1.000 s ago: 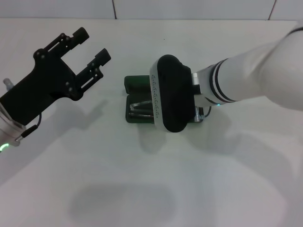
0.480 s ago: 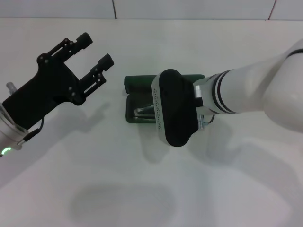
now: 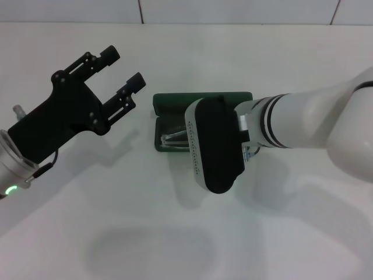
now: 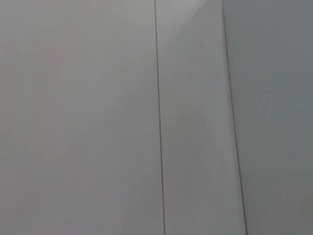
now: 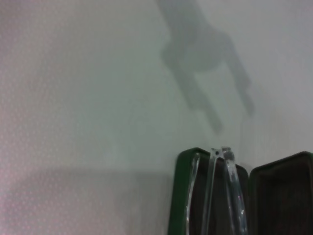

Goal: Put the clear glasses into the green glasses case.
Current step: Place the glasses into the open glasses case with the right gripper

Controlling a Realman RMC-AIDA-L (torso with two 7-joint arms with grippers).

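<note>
Left gripper (image 3: pixel 120 72) wide open, empty

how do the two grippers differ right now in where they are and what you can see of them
The left gripper hangs in the air to the left of the green glasses case, clear of it, its fingers spread open and empty. The right gripper sits directly over the case, covering much of it and the clear glasses lying inside; its fingers are hidden. Both are black.
</note>
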